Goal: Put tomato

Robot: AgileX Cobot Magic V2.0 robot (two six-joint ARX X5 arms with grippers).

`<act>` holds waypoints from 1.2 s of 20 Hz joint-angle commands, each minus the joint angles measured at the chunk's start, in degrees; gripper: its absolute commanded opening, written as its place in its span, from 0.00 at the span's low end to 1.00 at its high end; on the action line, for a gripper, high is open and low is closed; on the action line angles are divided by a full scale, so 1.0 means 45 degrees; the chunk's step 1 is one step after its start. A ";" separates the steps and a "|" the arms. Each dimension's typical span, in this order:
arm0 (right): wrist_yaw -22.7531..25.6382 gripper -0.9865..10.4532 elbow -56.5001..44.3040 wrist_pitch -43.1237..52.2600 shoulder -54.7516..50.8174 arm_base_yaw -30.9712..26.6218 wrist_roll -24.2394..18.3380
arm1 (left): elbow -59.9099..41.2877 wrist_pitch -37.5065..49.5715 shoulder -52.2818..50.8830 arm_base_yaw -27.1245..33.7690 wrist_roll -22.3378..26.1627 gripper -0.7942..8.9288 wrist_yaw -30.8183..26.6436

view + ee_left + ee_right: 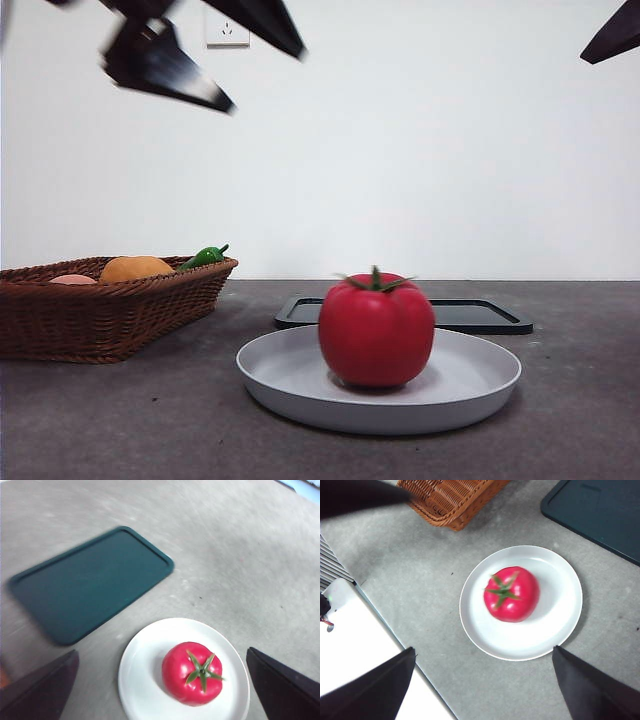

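While both arms hang high above the table, the tomato [376, 330] sits upright on the white plate [300, 385]. The left gripper [162, 680] and the right gripper [485, 680] each have jaws spread apart, grasping nothing. A dark tray [480, 316] lies behind the plate.

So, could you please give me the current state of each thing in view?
Tomato: upright on the plate, free.
Plate: on the table, holding the tomato.
Tray: flat, nothing on it.
Basket: holds an orange fruit and a green pepper.
Left claw: open, raised above the plate.
Right claw: open, raised.
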 commanded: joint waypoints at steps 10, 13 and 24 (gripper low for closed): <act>0.0010 0.47 0.0277 0.0175 0.0117 0.0063 0.0029 | 0.0214 -0.6261 -0.3667 0.0593 -0.0121 0.65 0.2089; 0.0010 0.47 0.0277 0.0175 0.0126 0.0063 0.0034 | 0.0214 -0.6897 -0.3764 0.0568 -0.0117 0.65 0.2701; 0.0199 0.47 0.0277 0.1433 0.1962 0.0971 0.0019 | 0.0214 -0.6761 -0.3759 0.0568 -0.0107 0.65 0.2701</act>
